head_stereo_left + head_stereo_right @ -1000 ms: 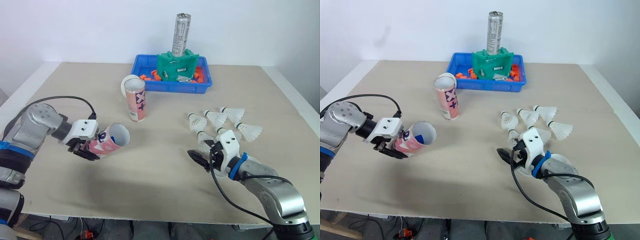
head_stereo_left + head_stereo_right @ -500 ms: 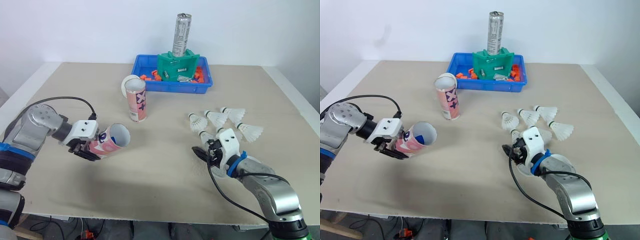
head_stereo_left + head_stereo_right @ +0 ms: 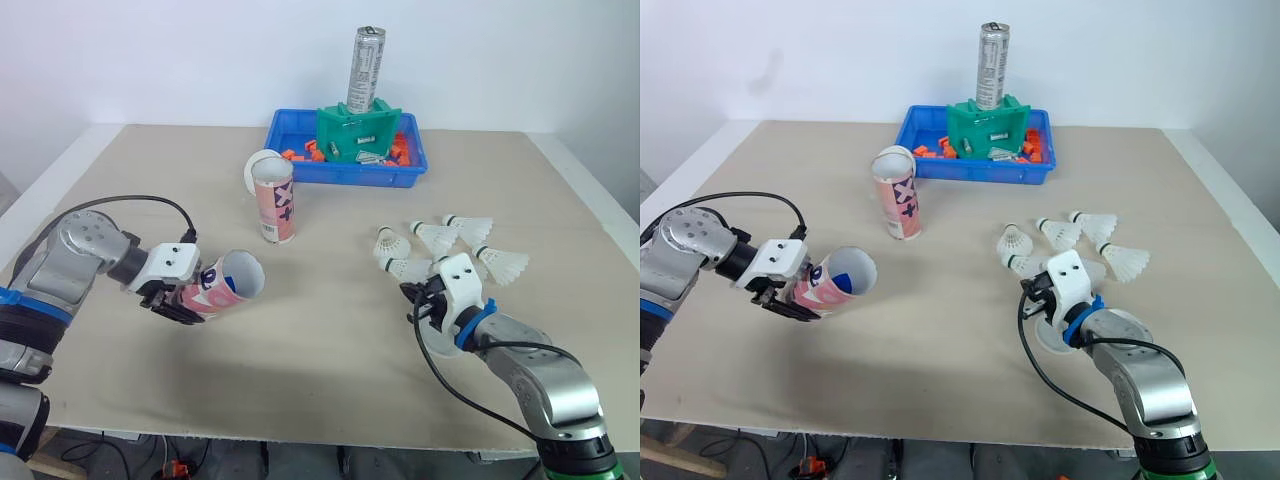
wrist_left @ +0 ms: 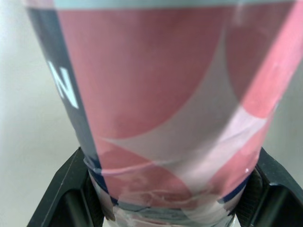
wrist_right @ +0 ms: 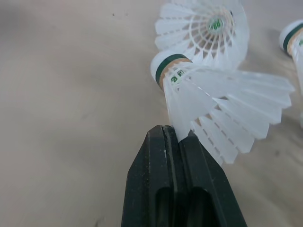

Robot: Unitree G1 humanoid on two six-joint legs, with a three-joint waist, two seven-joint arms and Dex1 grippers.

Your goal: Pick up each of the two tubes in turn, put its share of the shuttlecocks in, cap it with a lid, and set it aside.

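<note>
My left gripper is closed around a pink patterned tube and holds it tilted just above the table, open mouth facing right. In the left wrist view the tube sits between both black fingers. A second pink tube stands upright mid-table with a white lid leaning behind it. Several white shuttlecocks lie at the right. My right gripper is shut on the feather skirt of the nearest shuttlecock, low over the table.
A blue bin at the back holds orange parts, a green block and a tall metal can. A white disc lies partly hidden under my right wrist. Bare tabletop lies between the two arms.
My right gripper moved forward to the shuttlecocks and went from open to shut on the nearest one. The left arm and its tube stayed nearly still.
</note>
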